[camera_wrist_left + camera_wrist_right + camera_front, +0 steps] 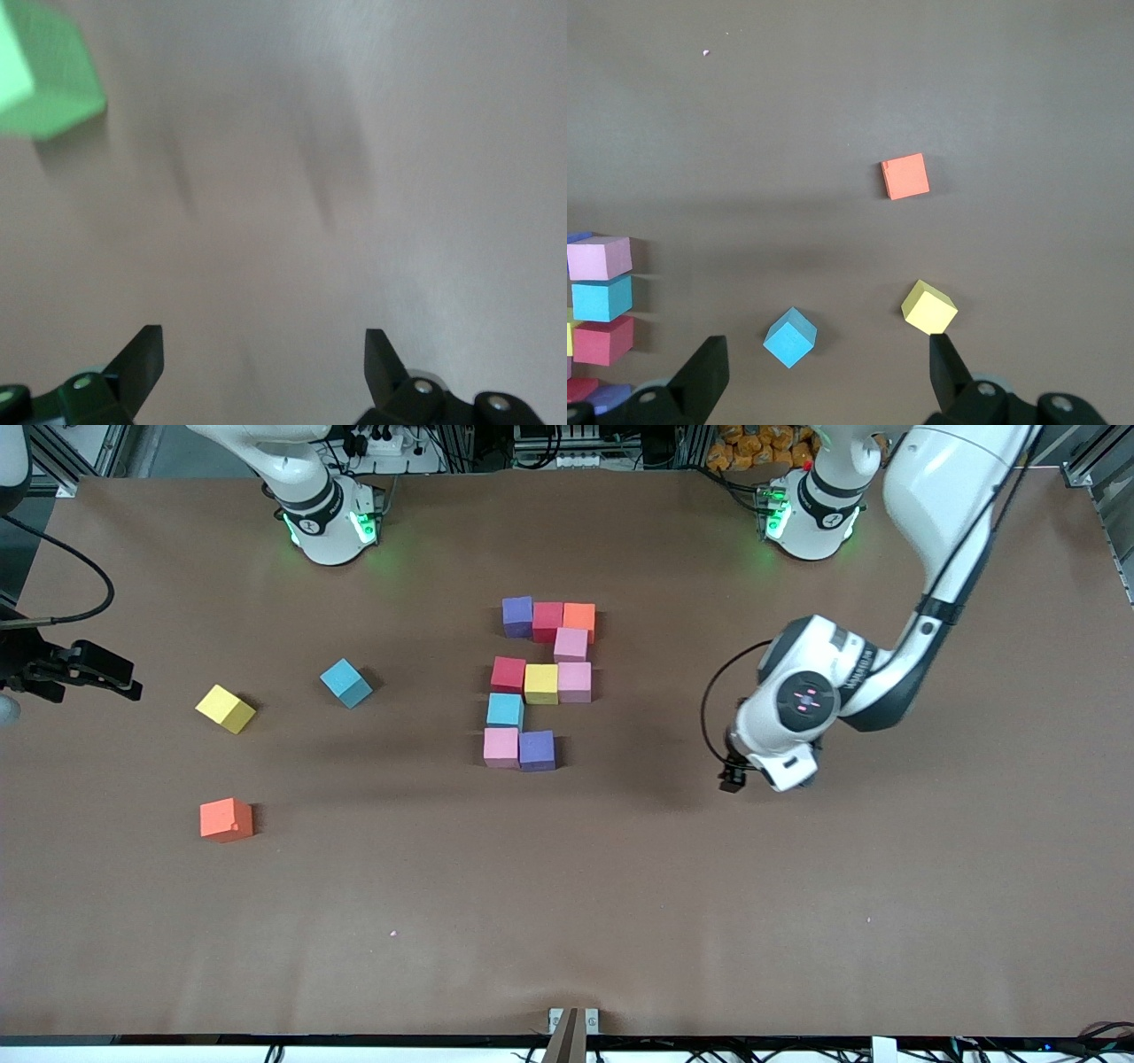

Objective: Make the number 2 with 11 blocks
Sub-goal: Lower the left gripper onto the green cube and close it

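Ten blocks lie joined as a partial number 2 [540, 682] at mid-table: purple [517, 616], red [547, 621] and orange [579, 618] on the row nearest the robots, and pink [500, 747] and purple [537, 750] on the row nearest the camera. A green block [44, 75] shows only in the left wrist view, off to one side of the fingers. My left gripper [264, 363] is open and empty, low over bare table toward the left arm's end; its hand [788, 722] hides it from the front. My right gripper [828, 367] is open and empty, high above the table.
Three loose blocks lie toward the right arm's end: blue [345, 683], yellow [225, 708] and orange [226, 819]; they also show in the right wrist view [788, 336]. My black right gripper with its arm's cable juts in at that table edge.
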